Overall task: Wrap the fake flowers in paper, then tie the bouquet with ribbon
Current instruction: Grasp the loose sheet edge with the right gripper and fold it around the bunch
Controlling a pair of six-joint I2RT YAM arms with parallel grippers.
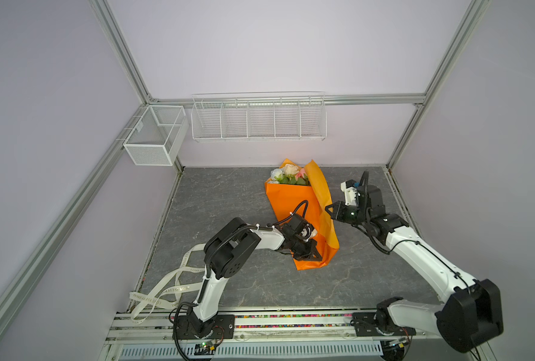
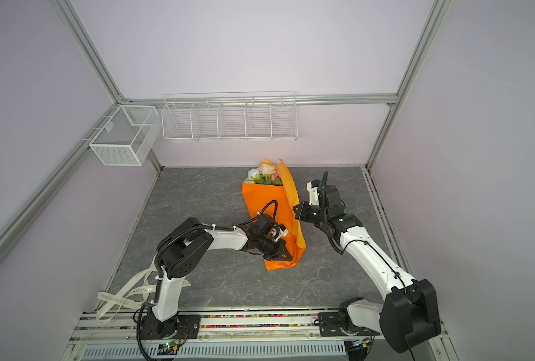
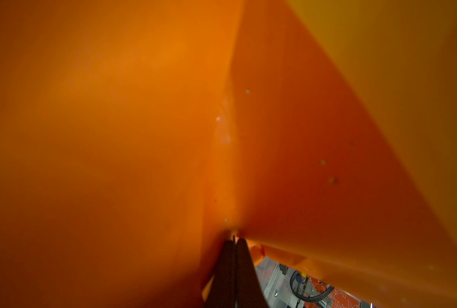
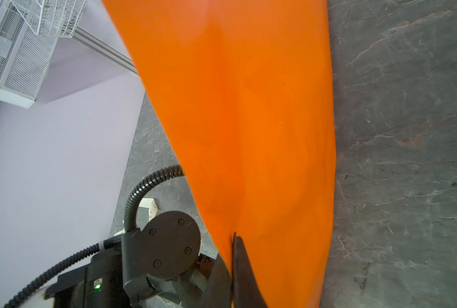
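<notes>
Where it lies on the bench (image 1: 228,193), bouquet (image 1: 289,175) in orange paper (image 1: 285,200): left fingers (image 3: 223,274) together, pinching paper's lower end; right fingers (image 4: 244,272) together, pinching its side flap.

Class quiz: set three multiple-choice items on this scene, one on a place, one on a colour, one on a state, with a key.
1. Where does the cream ribbon with printed lettering lie?
A. On the roses.
B. At the near left corner of the grey stone-look table.
C. At the table's far right corner.

2. What colour is the smooth paper wrap around the bouquet of fake roses?
A. Blue.
B. Green.
C. Orange.

3. How is the black left claw?
A. Shut on the paper wrap.
B. Wide open.
C. Shut on the ribbon.

Key: B, the ribbon loops there in both top views; C, orange fills both wrist views; A, its jaws meet on a pinched fold.
</notes>
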